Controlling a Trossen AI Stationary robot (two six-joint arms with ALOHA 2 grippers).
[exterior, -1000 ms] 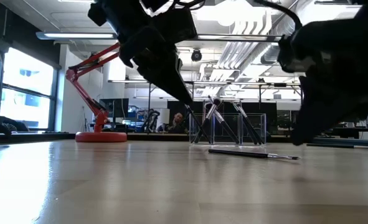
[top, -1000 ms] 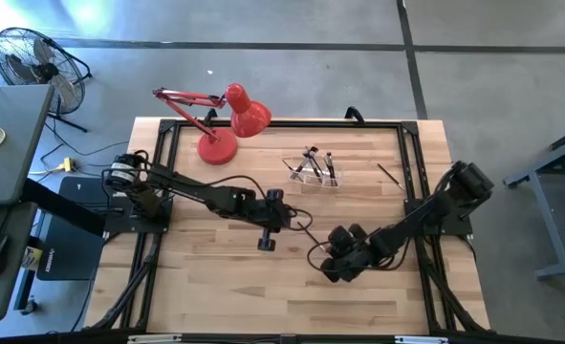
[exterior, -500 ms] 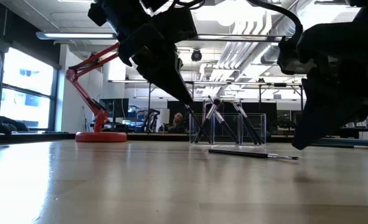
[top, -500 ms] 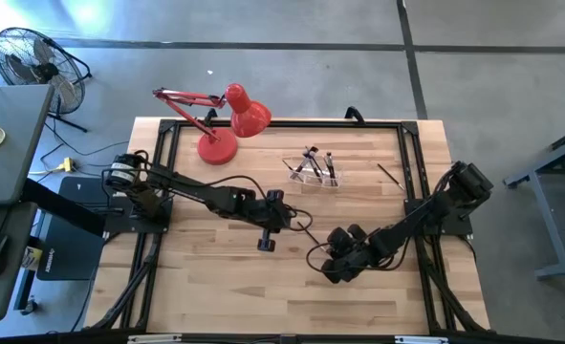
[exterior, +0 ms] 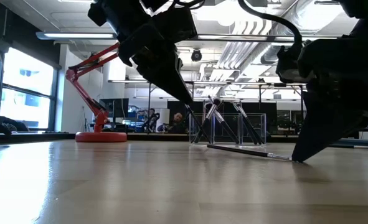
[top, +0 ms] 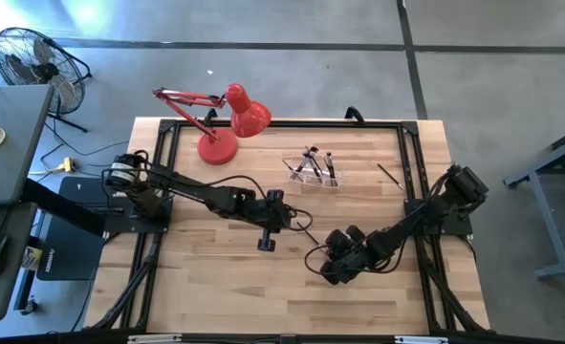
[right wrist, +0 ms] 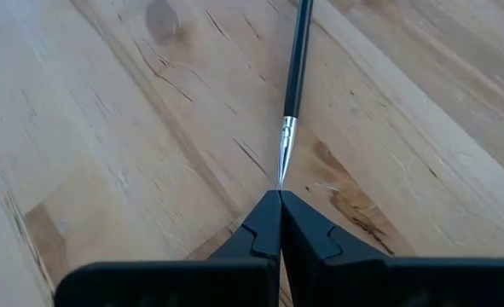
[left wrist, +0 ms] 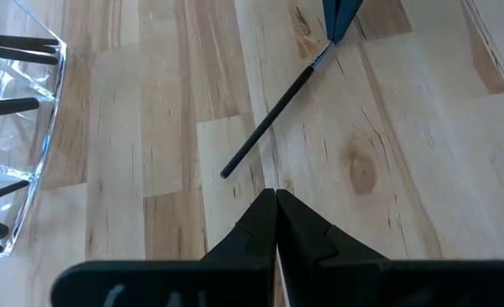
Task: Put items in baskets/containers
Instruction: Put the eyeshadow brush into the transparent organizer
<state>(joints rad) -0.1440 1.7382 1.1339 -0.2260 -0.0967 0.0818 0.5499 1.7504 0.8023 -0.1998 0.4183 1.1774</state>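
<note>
Evenly lit from overhead in the high view, soft faint shadows on the counter (top: 215,277), no glare to speak of. Strongly backlit at counter level: blown-out ceiling lights (exterior: 246,25) and bright windows (exterior: 12,93), both arms reduced to near-black silhouettes, broad sheen across the near counter surface, foreground soft. Sharp on wood grain in both wrist views, own fingers (right wrist: 277,230) dark and slightly soft up close, small glints on the clear holder (left wrist: 21,136), thin shadow beside the brush (left wrist: 273,115).
</note>
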